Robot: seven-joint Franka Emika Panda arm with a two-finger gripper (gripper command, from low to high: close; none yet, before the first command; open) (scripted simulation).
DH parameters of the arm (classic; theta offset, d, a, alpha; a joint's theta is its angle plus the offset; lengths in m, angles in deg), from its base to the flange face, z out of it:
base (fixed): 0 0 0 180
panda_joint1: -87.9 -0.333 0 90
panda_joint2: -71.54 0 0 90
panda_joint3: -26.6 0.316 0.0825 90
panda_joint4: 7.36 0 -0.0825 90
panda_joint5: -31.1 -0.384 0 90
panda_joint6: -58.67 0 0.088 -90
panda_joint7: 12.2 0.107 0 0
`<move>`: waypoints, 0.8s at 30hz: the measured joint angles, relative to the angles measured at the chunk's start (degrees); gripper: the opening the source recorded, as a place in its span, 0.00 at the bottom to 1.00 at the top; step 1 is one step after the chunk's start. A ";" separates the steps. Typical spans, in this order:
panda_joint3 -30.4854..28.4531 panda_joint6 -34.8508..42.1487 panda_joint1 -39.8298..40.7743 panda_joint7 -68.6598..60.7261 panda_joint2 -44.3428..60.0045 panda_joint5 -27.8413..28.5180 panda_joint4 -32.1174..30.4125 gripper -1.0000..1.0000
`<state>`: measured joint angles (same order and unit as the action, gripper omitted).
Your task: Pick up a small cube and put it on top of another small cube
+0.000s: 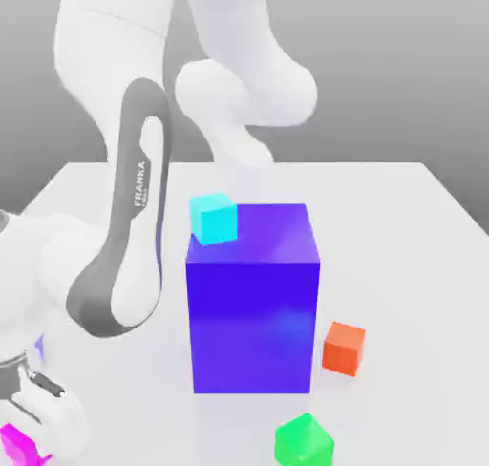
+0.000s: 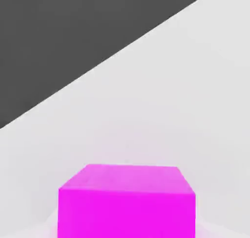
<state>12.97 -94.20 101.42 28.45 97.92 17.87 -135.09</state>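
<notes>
A small magenta cube [image 1: 17, 447] lies at the table's near corner on the exterior view's left, and in the hand view the magenta cube [image 2: 127, 203] sits close under the camera. My gripper [image 1: 29, 434] is down at this cube and shut on it. The cube rests on the table. A small cyan cube [image 1: 212, 218] stands on the top left edge of a large blue block [image 1: 252, 302]. Two more small cubes lie on the table: an orange-red cube [image 1: 343, 348] to the block's right, and a green cube [image 1: 304, 442] in front of it.
The large blue block stands tall in the middle of the white table [image 1: 411, 225]. My arm's white and grey links [image 1: 134, 235] arch over the exterior view's left side. The table's edge [image 2: 112, 56] runs beyond the magenta cube.
</notes>
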 joint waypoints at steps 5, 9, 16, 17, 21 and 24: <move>2.50 2.99 -5.23 -4.05 -6.66 5.08 -3.17 0.00; 7.43 3.73 -9.88 -10.37 -10.57 9.02 -5.96 0.00; 16.34 4.40 -17.23 -22.29 -16.08 13.88 -10.54 0.00; 16.76 3.19 -17.66 -22.81 -15.04 14.27 -10.70 0.00; 16.66 -3.23 -18.38 -22.66 -8.45 15.50 -10.54 1.00; 16.66 -3.23 -18.38 -22.66 -8.45 15.50 -10.54 1.00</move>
